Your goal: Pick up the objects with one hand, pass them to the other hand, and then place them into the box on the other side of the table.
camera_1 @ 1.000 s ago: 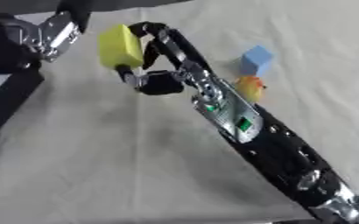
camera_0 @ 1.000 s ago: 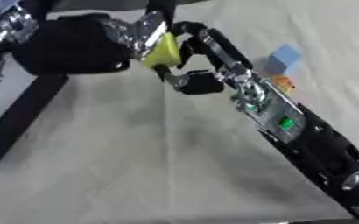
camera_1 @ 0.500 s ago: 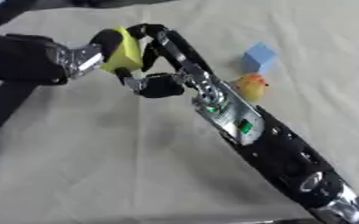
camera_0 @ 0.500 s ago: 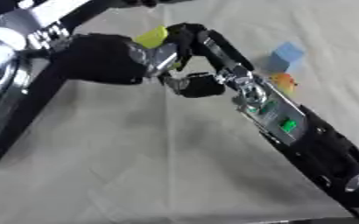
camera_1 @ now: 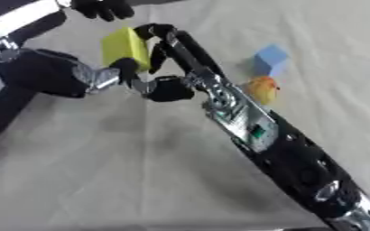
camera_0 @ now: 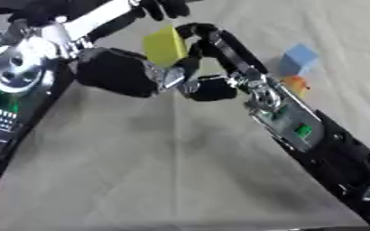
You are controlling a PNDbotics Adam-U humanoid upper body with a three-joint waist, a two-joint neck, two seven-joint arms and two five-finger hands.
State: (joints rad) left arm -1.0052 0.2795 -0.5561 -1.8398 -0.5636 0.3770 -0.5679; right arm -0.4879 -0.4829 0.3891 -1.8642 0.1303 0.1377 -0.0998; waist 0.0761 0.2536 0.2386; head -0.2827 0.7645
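My right hand point(camera_1: 168, 43) curls around the yellow block point(camera_1: 125, 47); my left hand point(camera_0: 153, 76) meets it, grip indiscernible. Beyond them lie a blue cube point(camera_1: 271, 58) and orange object point(camera_1: 261, 89), clearer in the right eye view.

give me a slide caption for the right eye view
Right hand and left hand meet around a yellow block above the table, with a blue cube and an orange object lying behind.

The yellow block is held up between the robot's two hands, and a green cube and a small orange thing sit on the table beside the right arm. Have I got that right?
Not quite: the cube is blue, not green, as the right eye view shows. The rest stands: the yellow block is up between the left hand and the right hand, and the small orange thing sits on the table beside the right arm.
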